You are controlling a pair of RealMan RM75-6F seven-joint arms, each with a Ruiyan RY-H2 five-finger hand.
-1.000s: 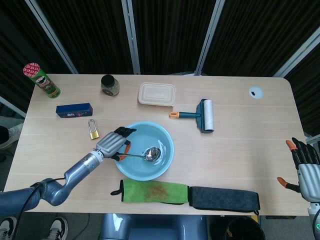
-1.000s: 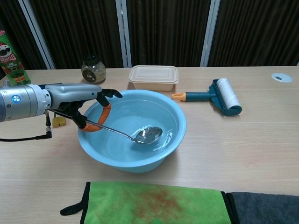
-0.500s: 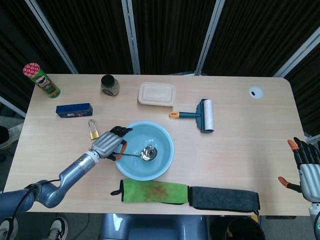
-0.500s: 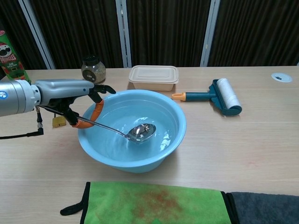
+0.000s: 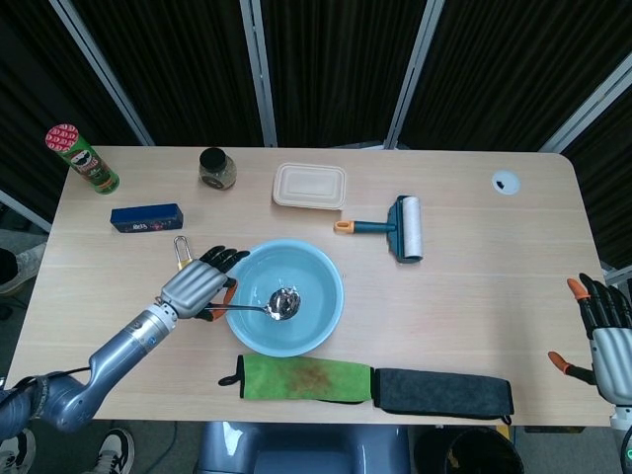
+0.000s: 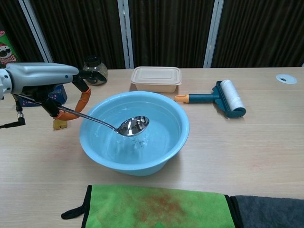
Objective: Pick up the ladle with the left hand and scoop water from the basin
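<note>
— Ladle (image 6: 126, 126)? Hanging above the water inside the blue basin (image 6: 176, 140), bowl lifted clear of the surface and dripping, steel stem slanting up over the near-left rim to the handle.

— And holding it? Being gripped at that handle by the left hand (image 5: 194, 288), pinched between thumb and index finger, just outside the basin's left edge.

— Right hand (image 5: 604, 331)? Waiting at the table's far right edge, fingers spread apart, holding nothing.

— Lying around the basin? Sitting just left, a padlock (image 5: 183, 255); resting in front, a green cloth (image 5: 306, 377) beside a dark cloth (image 5: 442, 391); standing behind, a lidded container (image 5: 310, 185) and a lint roller (image 5: 400, 227).
</note>
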